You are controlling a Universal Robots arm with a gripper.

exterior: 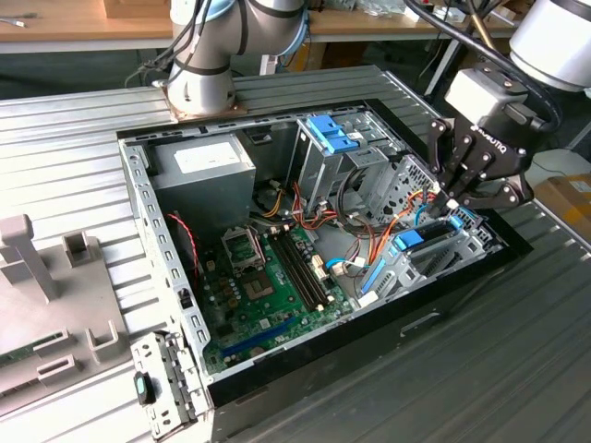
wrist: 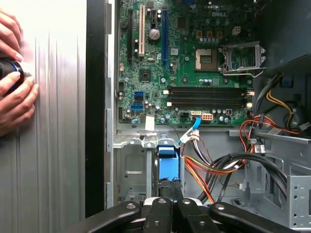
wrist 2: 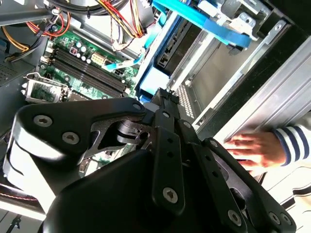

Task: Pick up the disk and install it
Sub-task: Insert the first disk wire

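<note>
From the exterior view's left, the open computer case (exterior: 148,212) lies on the table (exterior: 65,138) with its motherboard (exterior: 268,277) bare. At that view's right the gripper (exterior: 452,198) reaches into the front drive bay, where the disk (exterior: 407,242) stands on edge in its blue frame. The jaws look closed near the disk's upper edge, so the install step seems in hand, with the disk partway in and probably not seated. Finishing calls for a straight push along the bay's guides, clear of the orange cables (wrist: 197,177) beside it and the person's hand (wrist 2: 252,148) on the table near the case.
</note>
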